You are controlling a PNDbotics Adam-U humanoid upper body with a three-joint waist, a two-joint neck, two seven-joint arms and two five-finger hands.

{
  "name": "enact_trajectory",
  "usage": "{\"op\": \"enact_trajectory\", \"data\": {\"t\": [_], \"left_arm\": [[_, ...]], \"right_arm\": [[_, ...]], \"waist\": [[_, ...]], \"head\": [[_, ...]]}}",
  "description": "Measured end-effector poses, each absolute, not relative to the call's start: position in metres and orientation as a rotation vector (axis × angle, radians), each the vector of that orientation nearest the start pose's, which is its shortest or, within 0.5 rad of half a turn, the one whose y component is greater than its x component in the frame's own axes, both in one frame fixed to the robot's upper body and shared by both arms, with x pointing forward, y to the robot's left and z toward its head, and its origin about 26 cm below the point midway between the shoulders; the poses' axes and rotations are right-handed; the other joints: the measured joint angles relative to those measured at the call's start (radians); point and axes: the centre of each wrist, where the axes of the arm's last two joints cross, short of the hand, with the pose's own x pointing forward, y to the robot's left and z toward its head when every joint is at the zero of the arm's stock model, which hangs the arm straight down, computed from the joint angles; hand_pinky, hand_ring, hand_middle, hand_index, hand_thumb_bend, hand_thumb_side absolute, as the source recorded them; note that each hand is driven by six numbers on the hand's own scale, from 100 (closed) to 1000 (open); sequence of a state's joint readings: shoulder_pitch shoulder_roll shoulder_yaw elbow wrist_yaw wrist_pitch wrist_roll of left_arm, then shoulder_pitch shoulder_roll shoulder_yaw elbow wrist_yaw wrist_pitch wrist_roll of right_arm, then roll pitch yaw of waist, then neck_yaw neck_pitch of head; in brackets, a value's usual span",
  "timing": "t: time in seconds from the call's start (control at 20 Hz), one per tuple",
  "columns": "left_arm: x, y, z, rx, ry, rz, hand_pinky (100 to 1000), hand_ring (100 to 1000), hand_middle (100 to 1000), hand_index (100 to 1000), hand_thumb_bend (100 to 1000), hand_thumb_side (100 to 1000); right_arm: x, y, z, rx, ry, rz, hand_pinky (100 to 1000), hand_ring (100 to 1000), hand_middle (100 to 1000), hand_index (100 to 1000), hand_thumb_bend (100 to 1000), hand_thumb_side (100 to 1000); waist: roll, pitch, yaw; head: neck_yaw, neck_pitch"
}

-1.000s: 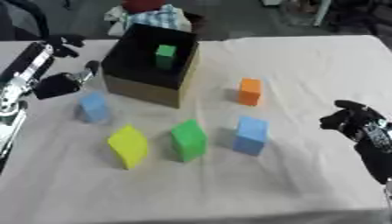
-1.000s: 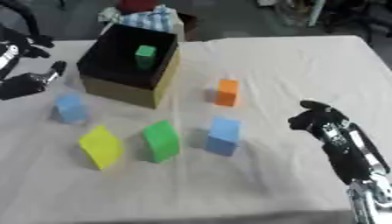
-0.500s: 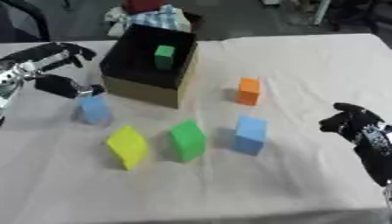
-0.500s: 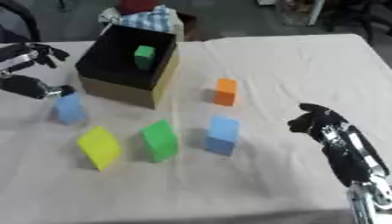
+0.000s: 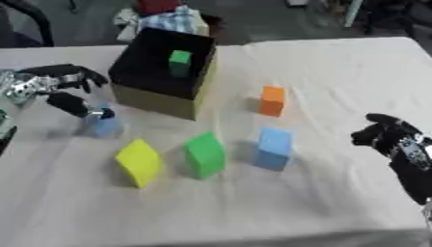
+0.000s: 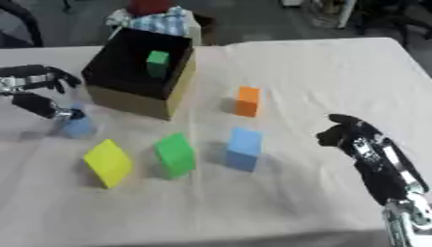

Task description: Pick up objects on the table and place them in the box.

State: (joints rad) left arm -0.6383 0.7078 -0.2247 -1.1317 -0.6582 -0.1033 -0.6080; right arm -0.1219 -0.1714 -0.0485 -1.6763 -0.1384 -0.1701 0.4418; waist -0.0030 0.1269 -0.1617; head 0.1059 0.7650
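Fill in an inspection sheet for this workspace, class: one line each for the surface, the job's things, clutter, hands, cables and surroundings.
Surface: table under a white cloth, creased.
Job's things: black box, open on top, with a small green block inside; outside it lie a pale blue block, a yellow block, a green block, a blue block and an orange block.
Clutter: nothing seen.
Hands: left hand at the pale blue block, fingers curled above it, thumb at its top; right hand idle near the right edge, fingers curled.
Cables: nothing seen.
Surroundings: bundled cloth beyond the box.
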Motion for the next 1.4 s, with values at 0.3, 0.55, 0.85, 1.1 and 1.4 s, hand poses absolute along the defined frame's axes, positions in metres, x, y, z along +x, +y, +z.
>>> {"op": "enact_trajectory", "data": {"t": [0.3,0.55,0.85,1.1,1.4], "left_arm": [[0.419,0.373,0.142,0.678,-0.995,-1.528,833,769,813,919,515,575],[0.419,0.374,0.137,0.674,-0.975,-1.543,805,733,773,893,460,516],[0.413,0.376,0.134,0.676,-0.970,-1.553,752,626,664,824,295,294],[0.407,0.379,0.141,0.716,-0.981,-1.569,703,531,540,731,206,185],[0.401,0.376,0.184,0.845,-1.123,-1.523,709,528,532,732,179,117]], "right_arm": [[0.305,-0.280,0.059,0.272,-1.921,0.467,732,712,582,815,100,712],[0.305,-0.280,0.058,0.272,-1.917,0.467,731,712,582,815,100,712],[0.305,-0.280,0.058,0.271,-1.917,0.467,732,712,582,815,100,711],[0.305,-0.280,0.058,0.271,-1.917,0.468,732,712,582,814,100,709],[0.305,-0.281,0.058,0.270,-1.917,0.468,731,711,581,814,100,709]], "waist": [[0.000,0.000,0.000],[0.000,0.000,0.000],[0.000,-0.001,0.000],[0.000,-0.003,0.002],[0.000,-0.004,0.007]], "head": [[-0.002,0.000],[-0.003,0.000],[-0.009,0.000],[-0.012,0.000],[-0.016,0.000]]}}
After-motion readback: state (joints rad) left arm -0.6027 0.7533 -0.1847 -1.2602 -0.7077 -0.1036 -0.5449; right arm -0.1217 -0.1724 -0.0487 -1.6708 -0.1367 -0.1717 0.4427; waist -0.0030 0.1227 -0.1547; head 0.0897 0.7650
